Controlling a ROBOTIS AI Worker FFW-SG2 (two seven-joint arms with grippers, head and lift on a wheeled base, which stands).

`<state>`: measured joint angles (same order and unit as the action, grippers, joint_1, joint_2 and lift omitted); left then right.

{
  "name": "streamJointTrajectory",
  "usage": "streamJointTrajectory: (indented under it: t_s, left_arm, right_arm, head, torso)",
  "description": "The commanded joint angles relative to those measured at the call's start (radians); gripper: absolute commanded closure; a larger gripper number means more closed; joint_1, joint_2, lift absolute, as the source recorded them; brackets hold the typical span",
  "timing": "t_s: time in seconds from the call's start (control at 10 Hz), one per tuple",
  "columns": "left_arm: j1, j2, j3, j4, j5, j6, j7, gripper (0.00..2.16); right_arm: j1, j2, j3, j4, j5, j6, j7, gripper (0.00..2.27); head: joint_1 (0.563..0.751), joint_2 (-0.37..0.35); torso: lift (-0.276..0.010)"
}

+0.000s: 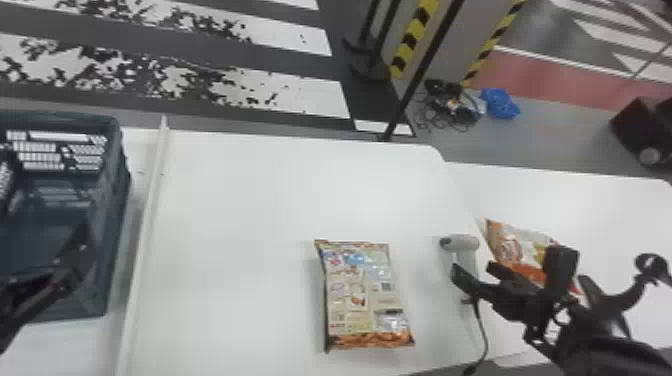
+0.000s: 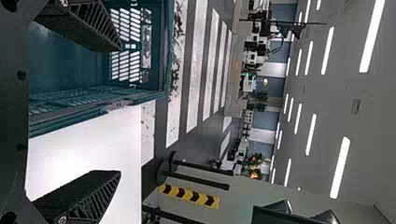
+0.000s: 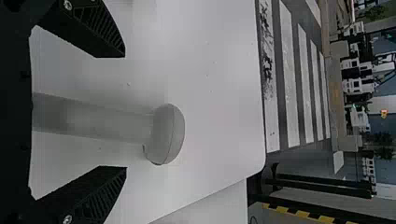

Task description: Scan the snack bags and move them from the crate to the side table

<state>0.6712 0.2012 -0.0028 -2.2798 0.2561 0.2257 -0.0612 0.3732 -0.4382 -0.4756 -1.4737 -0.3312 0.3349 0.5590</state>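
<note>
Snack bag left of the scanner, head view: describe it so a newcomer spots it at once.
From the dark crate, go right across the white table, stopping short of the grey scanner. The snack bag lies flat there, its face mostly small cream panels. The other bag is past the scanner, on the side table.

Dark teal crate [image 1: 116, 200], pale grey scanner [image 1: 466, 244], white table [image 1: 250, 210]

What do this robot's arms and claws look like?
Both arms are black. The left claw and right claw match: each has two flat black fingers, with slanted ribs along their sides and a small silver screw near each base.
</note>
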Motion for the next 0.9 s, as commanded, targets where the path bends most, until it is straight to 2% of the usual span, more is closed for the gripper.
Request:
streamJointTrajectory:
  t_s: [0.0,0.2,0.3,0.4,0.5,0.6,0.8]
  left_arm:
    - [0.007,0.0,0.0,-0.01,0.0,0.001,0.001,0.05]
    - [0.018,0.001,-0.002,-0.023,-0.006,0.001,0.001,0.06]
    - [0.024,0.001,-0.002,-0.027,-0.006,0.001,0.001,0.06]
    - [0.03,0.0,-0.002,-0.03,-0.015,0.001,0.003,0.06]
    - [0.041,0.0,-0.002,-0.029,-0.017,0.001,0.006,0.06]
    - [0.045,0.0,-0.002,-0.03,-0.017,0.001,0.006,0.06]
    - [0.053,0.0,0.001,-0.049,-0.017,0.001,0.006,0.06]
  right_arm:
    - [-0.013,-0.002,0.008,0.038,0.0,-0.01,0.006,0.09]
    - [-0.023,-0.004,0.023,0.073,0.001,-0.047,0.012,0.13]
    - [-0.042,-0.01,0.035,0.105,0.014,-0.056,0.021,0.29]
    - [-0.042,-0.008,0.035,0.112,0.012,-0.081,0.036,0.98]
    - [-0.046,-0.008,0.035,0.121,0.012,-0.075,0.035,2.09]
    - [-0.048,-0.008,0.035,0.125,0.012,-0.081,0.035,2.24]
    - [-0.039,-0.005,0.034,0.125,0.011,-0.105,0.029,2.24]
  head:
    - [0.695,-0.35]
    - [0.695,-0.35]
    - [0.695,-0.35]
    - [0.695,-0.35]
    - [0.695,-0.35]
    - [0.695,-0.35]
    - [0.695,-0.35]
  torso:
    - [-0.087]
    - [-0.087]
    - [-0.087]
    - [-0.087]
    - [-0.087]
    - [-0.087]
    - [-0.087]
